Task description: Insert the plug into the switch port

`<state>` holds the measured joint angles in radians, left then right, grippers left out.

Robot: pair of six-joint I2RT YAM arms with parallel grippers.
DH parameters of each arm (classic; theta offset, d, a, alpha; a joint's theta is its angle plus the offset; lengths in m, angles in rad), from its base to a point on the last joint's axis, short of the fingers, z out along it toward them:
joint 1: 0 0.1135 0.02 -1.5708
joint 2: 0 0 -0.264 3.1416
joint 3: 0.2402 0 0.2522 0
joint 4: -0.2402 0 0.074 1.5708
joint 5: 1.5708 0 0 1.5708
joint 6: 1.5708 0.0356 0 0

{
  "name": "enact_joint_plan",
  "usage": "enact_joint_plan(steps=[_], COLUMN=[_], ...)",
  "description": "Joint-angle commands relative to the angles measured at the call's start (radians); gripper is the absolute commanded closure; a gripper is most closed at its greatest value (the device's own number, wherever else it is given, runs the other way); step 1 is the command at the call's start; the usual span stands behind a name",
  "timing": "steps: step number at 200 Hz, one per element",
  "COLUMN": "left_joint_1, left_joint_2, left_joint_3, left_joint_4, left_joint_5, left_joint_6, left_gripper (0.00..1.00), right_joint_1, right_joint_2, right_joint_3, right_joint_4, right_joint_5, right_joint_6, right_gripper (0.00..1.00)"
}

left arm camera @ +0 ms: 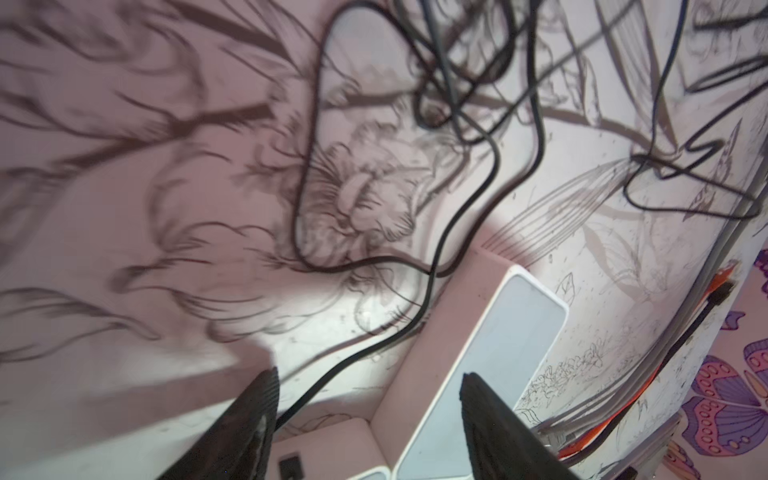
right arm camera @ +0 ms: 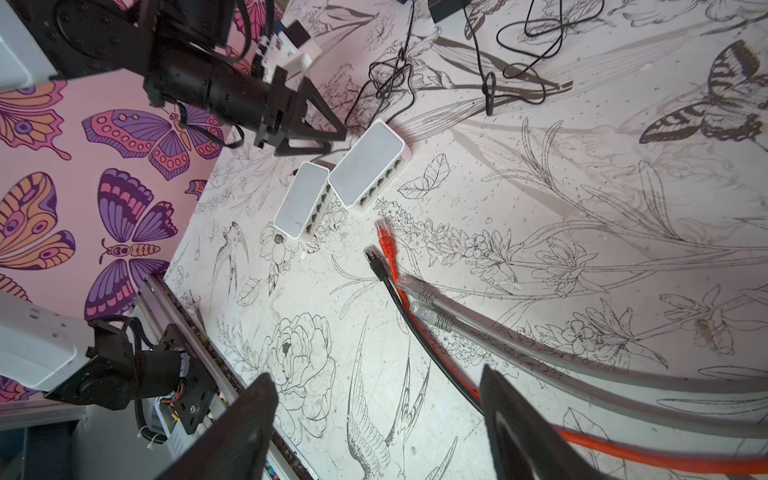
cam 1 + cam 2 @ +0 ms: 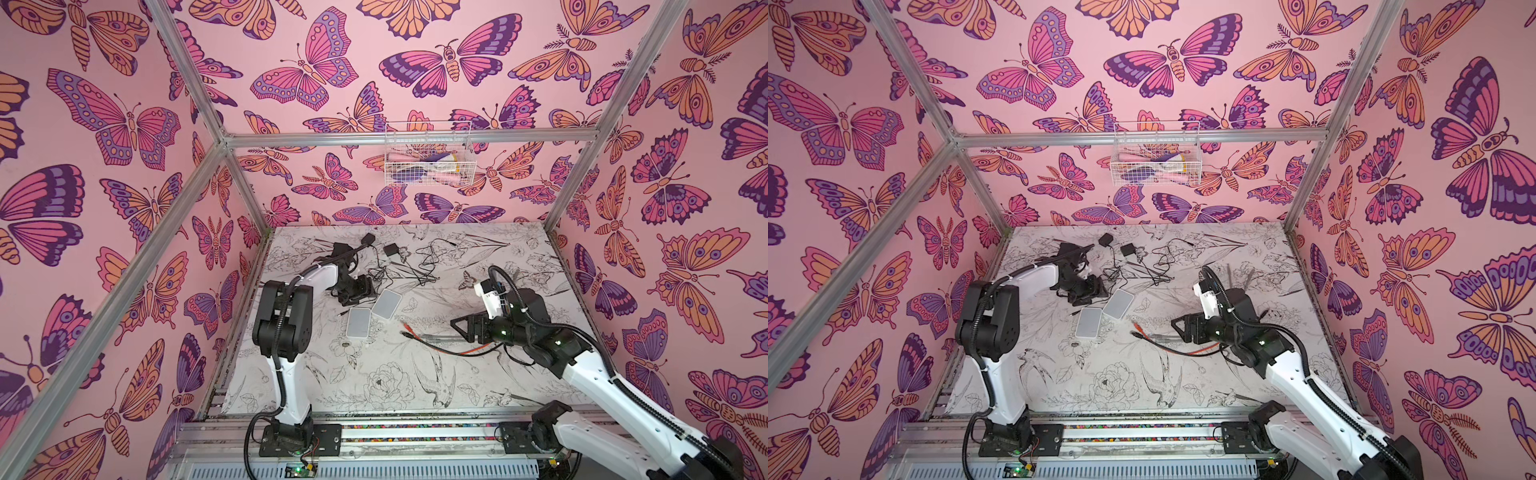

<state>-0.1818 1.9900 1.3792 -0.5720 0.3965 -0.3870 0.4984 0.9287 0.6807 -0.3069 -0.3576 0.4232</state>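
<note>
The right gripper (image 2: 376, 374) is open and empty, well above the cables (image 2: 644, 455). The red plug (image 2: 386, 240) and black plug (image 2: 374, 259) lie on the table (image 2: 540, 208) near the small switch (image 2: 301, 201), apart from it. The left gripper (image 1: 368, 376), open too, is by the big switch (image 1: 498, 332), maybe over its edge.

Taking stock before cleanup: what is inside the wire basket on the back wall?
Pink, purple, white and yellow items lie in the basket; they are too small to identify, and anything beneath them is hidden.
</note>
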Motion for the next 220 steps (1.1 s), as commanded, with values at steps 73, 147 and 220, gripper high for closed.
enact_joint_plan(steps=[73, 147, 220], left_joint_1=[-0.037, -0.078, -0.113], left_joint_2=[-0.003, 0.027, 0.055], left_joint_3=[0.073, 0.08, 0.07], left_joint_4=[-0.153, -0.178, -0.203], left_joint_5=[-0.182, -0.304, -0.341], left_joint_6=[0.209, 0.278, 0.301], left_gripper=[0.29, 0.4, 0.48], right_joint_1=[0.059, 0.066, 0.068], right_joint_2=[0.098, 0.058, 0.063], right_joint_3=[0.047, 0.018, 0.008], right_joint_4=[0.057, 0.052, 0.065], right_joint_5=[0.033, 0.035, 0.035], right_joint_6=[0.018, 0.005, 0.005], right_gripper=[0.21, 0.21, 0.21])
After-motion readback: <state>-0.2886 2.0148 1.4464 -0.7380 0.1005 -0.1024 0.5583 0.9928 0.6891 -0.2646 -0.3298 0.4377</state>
